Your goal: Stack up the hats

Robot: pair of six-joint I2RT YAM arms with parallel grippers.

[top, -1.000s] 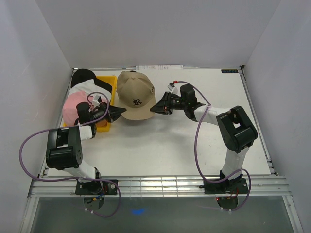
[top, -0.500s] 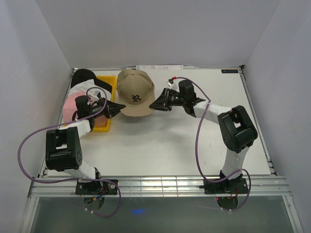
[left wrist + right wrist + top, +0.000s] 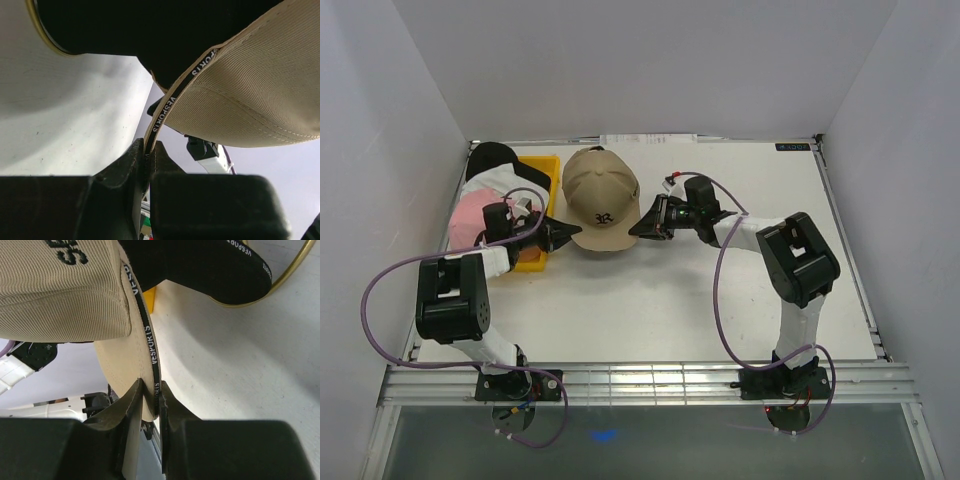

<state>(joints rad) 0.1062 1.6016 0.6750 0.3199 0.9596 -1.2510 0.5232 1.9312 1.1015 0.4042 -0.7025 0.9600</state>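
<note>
A tan cap with a black "R" point(image 3: 600, 198) is held between both grippers near the back middle of the table. My left gripper point(image 3: 572, 233) is shut on the cap's left rim, seen in the left wrist view point(image 3: 146, 155). My right gripper point(image 3: 638, 228) is shut on its right rim, seen in the right wrist view point(image 3: 150, 395). The tan fabric and black sweatband point(image 3: 145, 335) run into the jaws. The cap's black inside and its rim edge show. A pink cap point(image 3: 470, 215) and a black cap point(image 3: 492, 157) lie at the far left, with white fabric point(image 3: 510, 178) between them.
A yellow tray point(image 3: 538, 185) stands at the back left beside the tan cap, partly under the caps. White walls close in the table on the left, back and right. The arm bases and purple cables are at the near edge.
The tan cap has tilted, its brim dropping toward the near side and its "R" lower. Both grippers have stayed shut on its rim and shifted slightly with it.
</note>
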